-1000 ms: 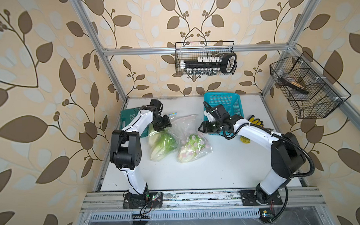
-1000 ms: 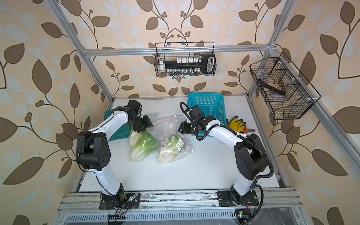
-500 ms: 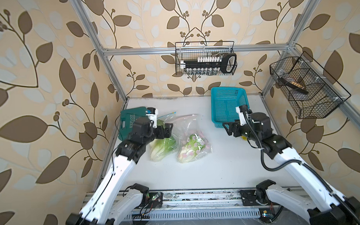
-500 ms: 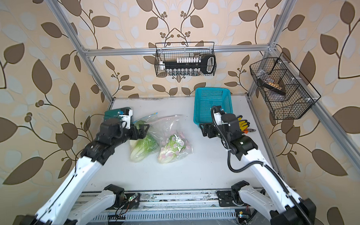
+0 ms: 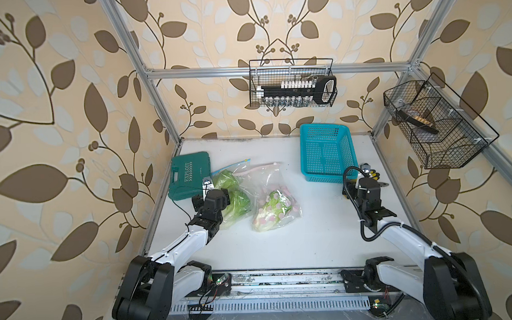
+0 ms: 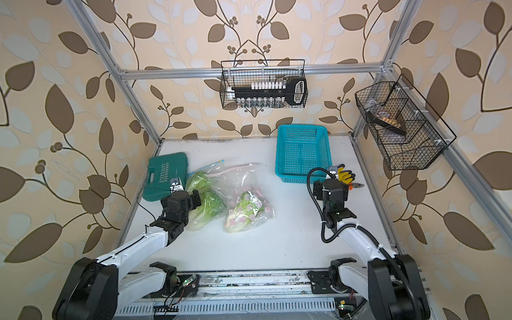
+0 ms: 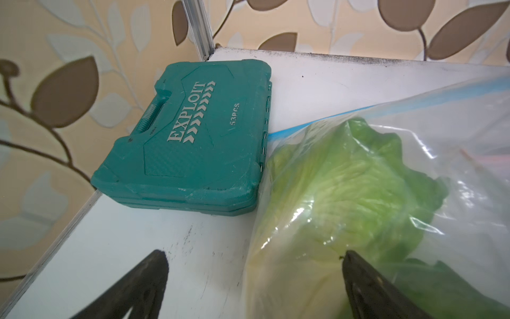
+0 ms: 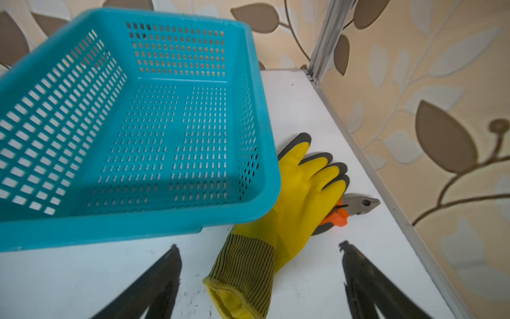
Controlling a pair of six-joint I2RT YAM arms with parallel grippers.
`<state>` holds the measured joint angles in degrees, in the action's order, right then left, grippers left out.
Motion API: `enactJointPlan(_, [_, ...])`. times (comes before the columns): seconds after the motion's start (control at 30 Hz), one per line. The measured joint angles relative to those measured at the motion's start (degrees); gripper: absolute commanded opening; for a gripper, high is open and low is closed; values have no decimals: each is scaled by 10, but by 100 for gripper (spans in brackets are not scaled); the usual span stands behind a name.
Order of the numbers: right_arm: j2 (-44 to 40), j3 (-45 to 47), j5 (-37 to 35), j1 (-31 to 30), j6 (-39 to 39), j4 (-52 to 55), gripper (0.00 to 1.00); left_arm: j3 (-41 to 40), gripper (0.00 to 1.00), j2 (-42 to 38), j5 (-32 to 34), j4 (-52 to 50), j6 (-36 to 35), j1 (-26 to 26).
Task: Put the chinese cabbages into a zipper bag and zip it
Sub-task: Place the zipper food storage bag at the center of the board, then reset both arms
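Two clear zipper bags lie side by side on the white table. The blue-strip bag (image 5: pixel 238 167) holds green chinese cabbages (image 5: pixel 232 198) (image 7: pixel 345 187). The pink-strip bag (image 5: pixel 268 173), printed with pink dots, holds another cabbage (image 5: pixel 272 208) (image 6: pixel 244 209). My left gripper (image 5: pixel 212 194) (image 7: pixel 254 254) stands open low over the left edge of the blue-strip bag, one finger over bare table, the other over the plastic. My right gripper (image 5: pixel 364 184) (image 8: pixel 259 245) is open far to the right, above a yellow glove's cuff, holding nothing. Whether either bag is zipped I cannot tell.
A green tool case (image 5: pixel 191 174) lies against the left bag. A blue plastic basket (image 5: pixel 326 152) stands at the back right, with the yellow glove (image 8: pixel 300 187) and pliers (image 8: pixel 358 204) beside it. Wire baskets hang on the back wall (image 5: pixel 293 86) and the right wall (image 5: pixel 435 125).
The left arm has drawn back a little from the left bag's upper end toward the front. The right arm has swung out to the glove. Both grippers have opened wide.
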<state>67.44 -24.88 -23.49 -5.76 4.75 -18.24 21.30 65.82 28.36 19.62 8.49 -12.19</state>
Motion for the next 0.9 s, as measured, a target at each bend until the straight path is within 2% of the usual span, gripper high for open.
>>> enactJointPlan(0.13, [90,11,11,0,-10,-90,98,11,99,61,-90,84,-37,42])
enactJointPlan(0.27, [143,43,33,1,-27,-193,100,45,99,90,-161,83,-54,55])
enactJointPlan(0.5, [184,69,81,2,-51,-312,100,47,99,64,-182,76,-54,55])
enactJointPlan(0.7, [184,70,90,2,-55,-335,100,28,99,29,-172,61,-48,50])
enactJointPlan(0.9, [184,70,90,2,-55,-338,100,-2,99,65,-158,104,-54,50])
